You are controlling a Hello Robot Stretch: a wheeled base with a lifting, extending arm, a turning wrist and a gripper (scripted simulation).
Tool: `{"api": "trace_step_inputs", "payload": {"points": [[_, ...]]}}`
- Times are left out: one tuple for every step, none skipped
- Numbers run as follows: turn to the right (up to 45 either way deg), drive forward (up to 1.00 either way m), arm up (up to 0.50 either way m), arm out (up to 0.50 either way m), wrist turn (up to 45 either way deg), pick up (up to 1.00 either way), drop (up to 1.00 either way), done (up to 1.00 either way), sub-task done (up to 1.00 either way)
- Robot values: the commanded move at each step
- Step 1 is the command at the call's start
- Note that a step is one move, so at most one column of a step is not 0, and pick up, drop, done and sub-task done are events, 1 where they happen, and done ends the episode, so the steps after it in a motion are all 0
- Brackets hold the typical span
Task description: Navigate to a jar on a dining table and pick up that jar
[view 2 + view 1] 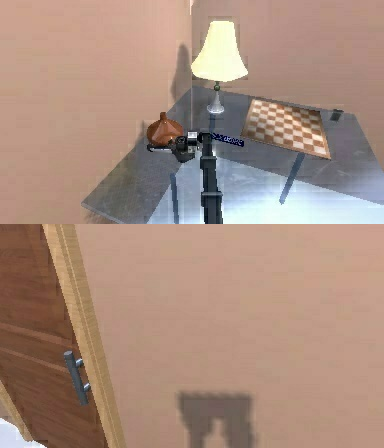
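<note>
A squat brown rounded vessel [163,130], possibly the jar, stands near the left end of a glass-topped table [130,185] in the arm side view. The dark arm [208,190] rises from the bottom edge to that spot. The gripper [158,148] lies just in front of and below the brown vessel, its fingers pointing toward the picture's left. The vessel rests on the tabletop behind the fingers, so I cannot tell whether the gripper holds anything.
On the same table stand a cream-shaded lamp [219,55], a chessboard [288,126], a small blue flat object [230,140] and a small dark item [338,114]. Pink walls close in behind. The forward view has a wooden door [35,344] with a grey handle [76,376] beside a pink wall [240,314].
</note>
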Motion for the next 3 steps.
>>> {"api": "trace_step_inputs", "payload": {"points": [[0.0, 0.00, 0.00, 0.00, 0.0, 1.00, 0.00, 0.00, 0.00], [0.0, 0.00, 0.10, 0.00, 0.0, 0.00, 0.00, 0.00, 0.00], [0.0, 0.00, 0.00, 0.00, 0.0, 0.00, 0.00, 1.00, 0.00]]}}
